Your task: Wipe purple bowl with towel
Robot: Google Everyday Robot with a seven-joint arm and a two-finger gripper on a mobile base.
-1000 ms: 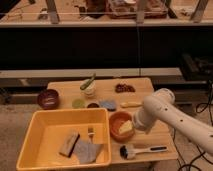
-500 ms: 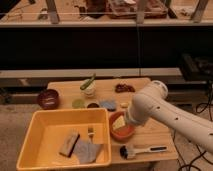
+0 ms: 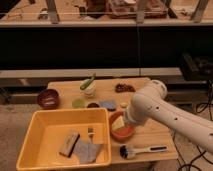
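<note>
The purple bowl [image 3: 48,98] stands at the left end of the wooden table [image 3: 155,135]. The towel [image 3: 89,150], a crumpled grey cloth, lies in the yellow tub [image 3: 30,145] near its front right corner. My white arm [image 3: 165,112] reaches in from the right. Its gripper [image 3: 120,122] hangs just over the orange bowl [image 3: 123,132], next to the tub's right wall, far from the purple bowl and apart from the towel. A pale yellow piece shows at the gripper's tip above the orange bowl.
The tub also holds a brown block [image 3: 69,143] and a fork [image 3: 90,132]. A dish brush [image 3: 137,149] lies at the table's front. A glass with a green item [image 3: 89,88], a green cup [image 3: 78,103], a blue item [image 3: 107,104] and reddish food [image 3: 124,88] stand behind.
My arm has swung left and up, bringing the gripper from the right of the orange bowl to over it, closer to the tub.
</note>
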